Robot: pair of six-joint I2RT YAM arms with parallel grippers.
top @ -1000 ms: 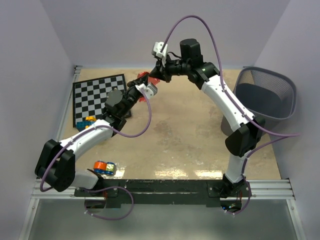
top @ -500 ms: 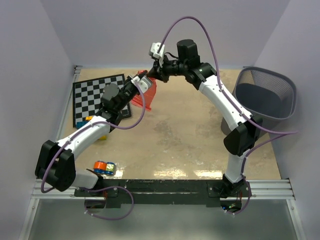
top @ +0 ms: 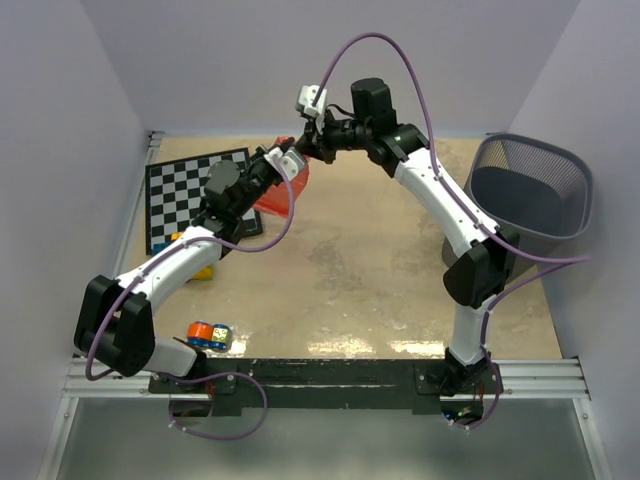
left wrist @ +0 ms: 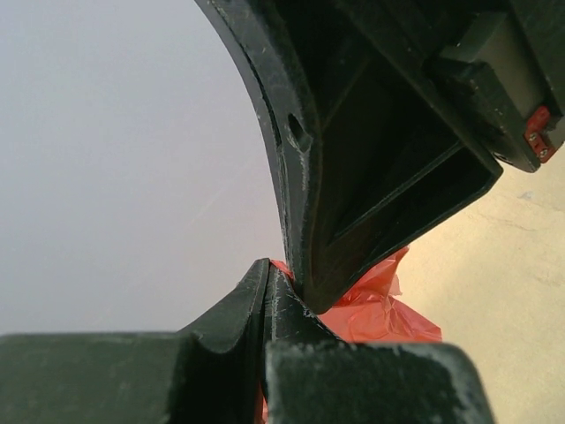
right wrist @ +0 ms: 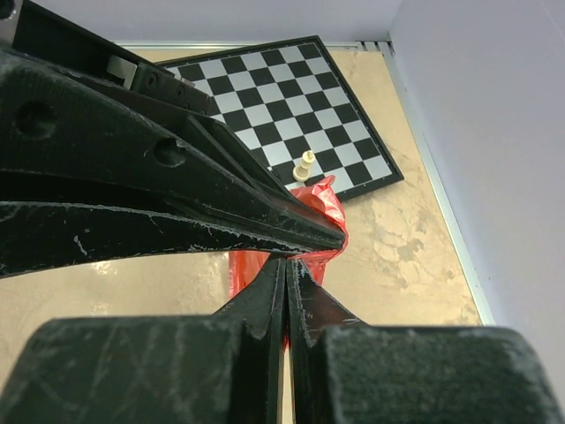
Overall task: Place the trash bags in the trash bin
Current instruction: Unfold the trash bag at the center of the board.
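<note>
By the chessboard [top: 190, 190], the left gripper [left wrist: 267, 269] is clamped tight on the hanging red trash bag [top: 280, 200], and the right gripper [right wrist: 290, 261] pinches the same bag. At the counter's [top: 380, 270] far right, well apart, the trash bin [top: 530, 160] shows only dark mesh inside.

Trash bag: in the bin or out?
Out. The trash bag hangs held by the left gripper and right gripper near the chessboard, well apart from the trash bin at far right.
</note>
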